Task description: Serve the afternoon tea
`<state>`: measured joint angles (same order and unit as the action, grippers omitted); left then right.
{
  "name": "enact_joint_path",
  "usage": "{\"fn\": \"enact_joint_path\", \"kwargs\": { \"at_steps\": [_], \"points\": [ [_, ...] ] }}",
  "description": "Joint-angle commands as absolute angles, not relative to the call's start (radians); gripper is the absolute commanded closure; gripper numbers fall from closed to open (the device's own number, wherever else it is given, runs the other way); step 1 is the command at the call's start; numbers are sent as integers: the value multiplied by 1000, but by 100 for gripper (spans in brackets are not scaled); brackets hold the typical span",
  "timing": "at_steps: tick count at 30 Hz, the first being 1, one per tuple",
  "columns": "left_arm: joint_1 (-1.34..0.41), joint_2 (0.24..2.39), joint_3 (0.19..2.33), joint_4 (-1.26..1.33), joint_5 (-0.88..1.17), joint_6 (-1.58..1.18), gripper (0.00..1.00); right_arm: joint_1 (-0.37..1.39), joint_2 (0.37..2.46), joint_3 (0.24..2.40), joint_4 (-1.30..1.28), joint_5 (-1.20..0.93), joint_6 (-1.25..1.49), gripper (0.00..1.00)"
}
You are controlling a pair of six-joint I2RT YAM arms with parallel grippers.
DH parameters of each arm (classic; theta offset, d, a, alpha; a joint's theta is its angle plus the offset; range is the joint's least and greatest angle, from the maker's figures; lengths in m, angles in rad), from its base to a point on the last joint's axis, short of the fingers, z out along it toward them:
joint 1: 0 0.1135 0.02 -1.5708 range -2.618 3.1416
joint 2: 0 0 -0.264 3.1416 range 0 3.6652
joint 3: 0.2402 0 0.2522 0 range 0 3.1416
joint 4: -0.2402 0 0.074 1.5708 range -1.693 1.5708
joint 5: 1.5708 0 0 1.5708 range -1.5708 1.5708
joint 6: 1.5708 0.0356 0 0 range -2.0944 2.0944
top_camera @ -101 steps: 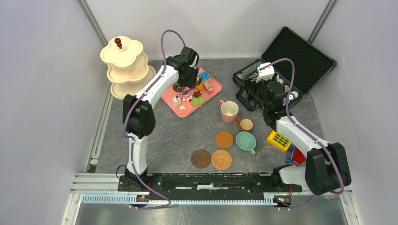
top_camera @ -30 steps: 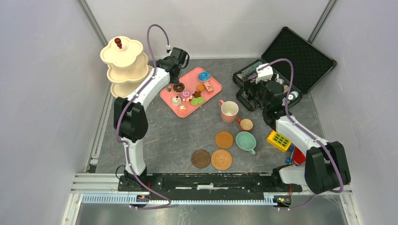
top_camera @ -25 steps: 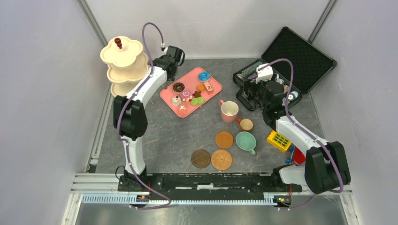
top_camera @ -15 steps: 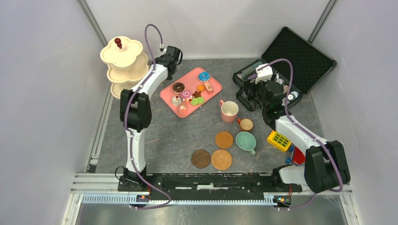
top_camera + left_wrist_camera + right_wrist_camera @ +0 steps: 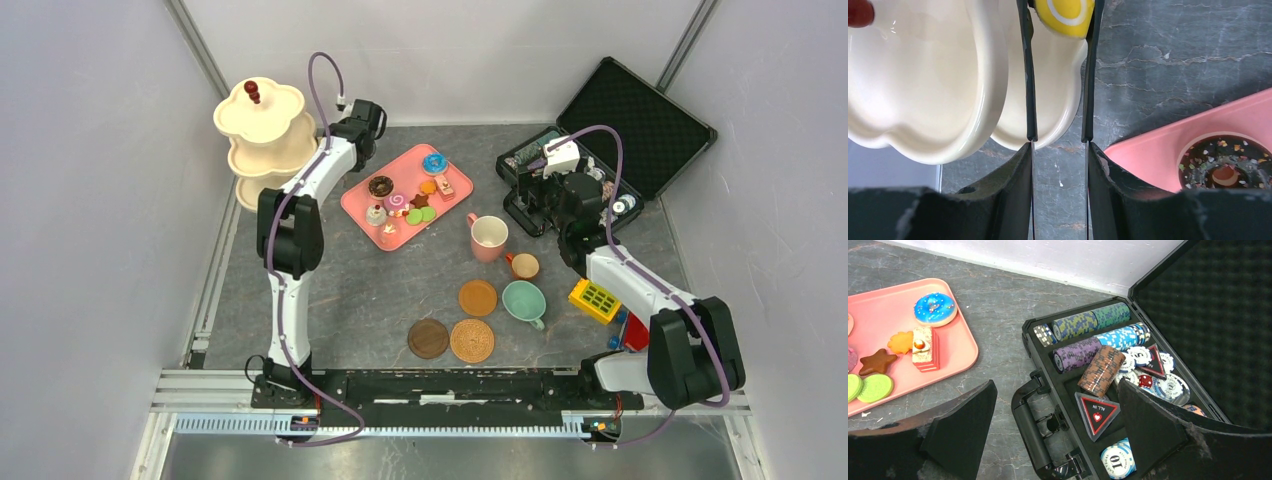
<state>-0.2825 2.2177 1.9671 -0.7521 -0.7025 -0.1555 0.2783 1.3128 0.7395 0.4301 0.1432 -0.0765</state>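
Note:
My left gripper (image 5: 1060, 10) is shut on a yellow pastry with a white ring (image 5: 1066, 14), held over the right edge of the cream tiered stand (image 5: 923, 90), whose red knob (image 5: 858, 12) shows at the corner. From above, the left gripper (image 5: 357, 120) is just right of the stand (image 5: 262, 140). The pink tray (image 5: 400, 170) holds several pastries, among them a chocolate doughnut (image 5: 1225, 165) and a blue doughnut (image 5: 935, 309). Pink (image 5: 488, 236), brown (image 5: 524, 266) and teal (image 5: 523, 301) cups stand near three coasters (image 5: 477, 297). My right gripper (image 5: 1055, 390) hangs open over the poker case handle (image 5: 1030, 425).
The open black poker case (image 5: 620, 130) full of chips lies at the back right. A yellow gridded block (image 5: 595, 299) sits by the right arm's base. White walls close in the left, the back and the right.
My left gripper has left the tray with the yellow pastry and swung back and left to the stand. The right arm has not moved.

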Motion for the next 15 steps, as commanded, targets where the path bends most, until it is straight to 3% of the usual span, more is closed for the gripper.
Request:
{"fn": "enact_joint_path", "kwargs": {
  "at_steps": [1, 15],
  "points": [
    [-258, 2203, 1977, -719, -725, -121, 73, 275, 1323, 761, 451, 154, -84, 2],
    [-236, 2232, 1970, -722, -713, -128, 67, 275, 1330, 762, 450, 153, -86, 2]
  ]
}}
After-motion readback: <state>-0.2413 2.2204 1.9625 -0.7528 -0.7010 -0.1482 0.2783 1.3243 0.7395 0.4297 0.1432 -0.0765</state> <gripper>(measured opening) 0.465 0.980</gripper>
